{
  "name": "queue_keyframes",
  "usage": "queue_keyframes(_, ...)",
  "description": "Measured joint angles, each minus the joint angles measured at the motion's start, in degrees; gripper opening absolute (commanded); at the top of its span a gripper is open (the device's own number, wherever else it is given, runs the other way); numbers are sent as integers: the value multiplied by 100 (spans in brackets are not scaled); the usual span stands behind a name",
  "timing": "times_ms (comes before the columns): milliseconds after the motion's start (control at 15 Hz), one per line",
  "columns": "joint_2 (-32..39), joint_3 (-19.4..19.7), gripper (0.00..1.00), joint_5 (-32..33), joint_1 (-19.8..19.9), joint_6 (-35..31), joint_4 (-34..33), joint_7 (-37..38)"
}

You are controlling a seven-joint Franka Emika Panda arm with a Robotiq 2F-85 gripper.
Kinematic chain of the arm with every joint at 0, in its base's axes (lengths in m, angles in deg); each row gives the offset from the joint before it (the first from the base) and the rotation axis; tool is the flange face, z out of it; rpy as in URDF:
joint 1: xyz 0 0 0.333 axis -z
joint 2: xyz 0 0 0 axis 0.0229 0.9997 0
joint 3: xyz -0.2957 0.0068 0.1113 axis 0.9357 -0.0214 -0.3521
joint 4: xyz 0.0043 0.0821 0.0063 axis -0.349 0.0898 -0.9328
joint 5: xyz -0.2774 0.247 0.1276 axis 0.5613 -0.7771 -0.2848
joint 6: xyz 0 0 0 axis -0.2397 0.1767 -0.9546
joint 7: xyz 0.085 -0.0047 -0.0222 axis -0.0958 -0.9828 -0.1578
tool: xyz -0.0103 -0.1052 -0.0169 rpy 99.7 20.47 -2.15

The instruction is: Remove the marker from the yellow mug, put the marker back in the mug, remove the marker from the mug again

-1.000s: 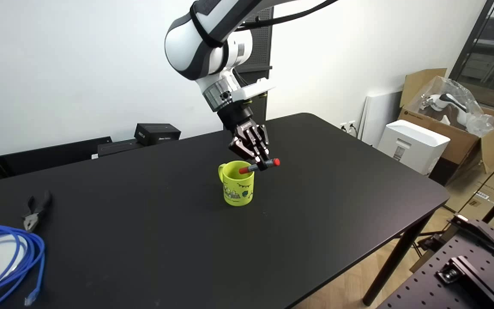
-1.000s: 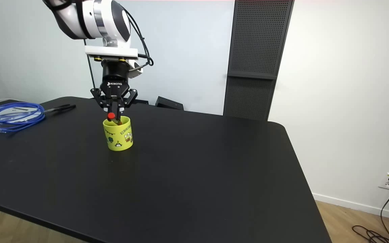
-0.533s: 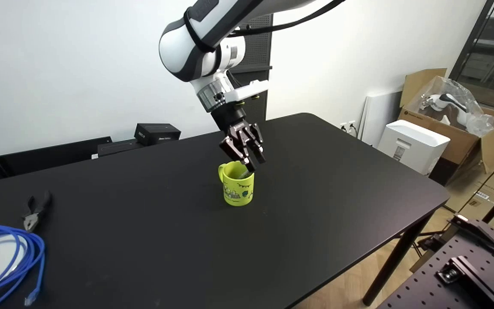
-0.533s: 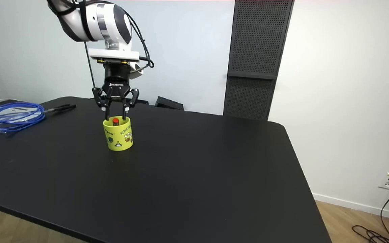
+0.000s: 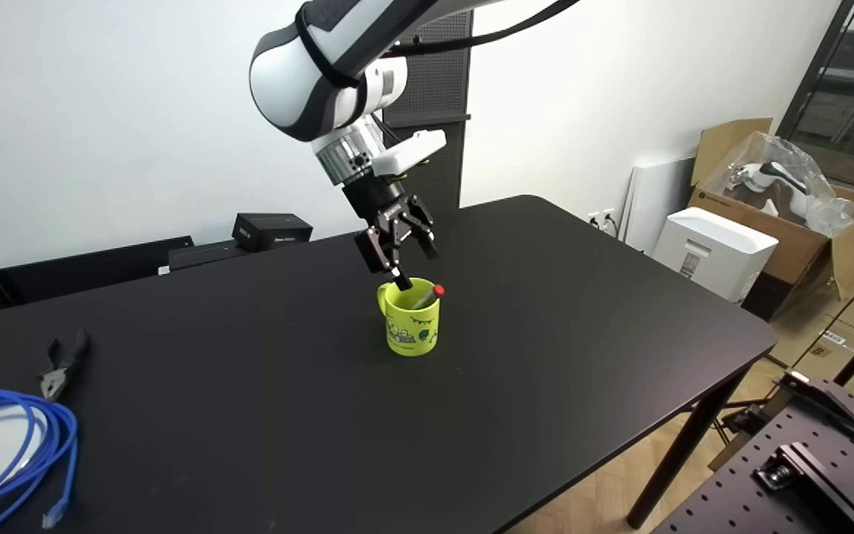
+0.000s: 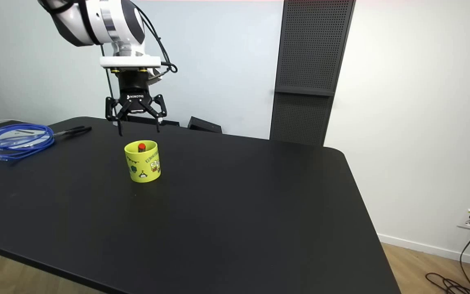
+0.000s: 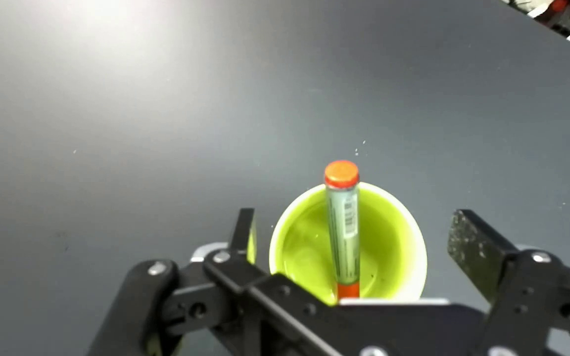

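Observation:
The yellow mug [image 5: 412, 332] stands upright on the dark table, its handle towards the pliers' side in an exterior view. Inside it the marker [image 5: 425, 300] leans, its red end poking just above the rim. From the wrist camera, the marker [image 7: 344, 232] crosses the opening of the mug [image 7: 403, 232], grey-green with red at both ends; its lower tip is partly hidden by the gripper body. My gripper [image 6: 139, 133] hovers above and behind the mug, jaws wide apart. Nothing is between its fingers [image 7: 478, 247], and they touch neither marker nor mug in the views.
A coiled blue cable [image 6: 43, 141] and pliers [image 5: 60, 371] lie on the table away from the mug. Dark boxes [image 5: 271, 231] sit along the back edge by the wall. An open cardboard box [image 5: 805, 259] stands on the floor beyond the table.
The gripper has spread its fingers and let go of the marker, which has gone from being held over the mug's opening to leaning inside the mug. The arm has backed up and away.

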Motion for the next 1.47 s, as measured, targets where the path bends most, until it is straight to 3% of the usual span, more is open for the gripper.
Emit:
queue_keyframes(467,-873,-8,100,73,-107,-3261,1726,581)
queue_keyframes(867,-1846,415,100,959,-429,-5797,3446,1820)
queue_keyframes(1133,-2668,867,100,1429,-586,-6250,4431,2648)
queue_keyframes(1467,-2724,802,100,1420,-522,-6252,4526,2594)
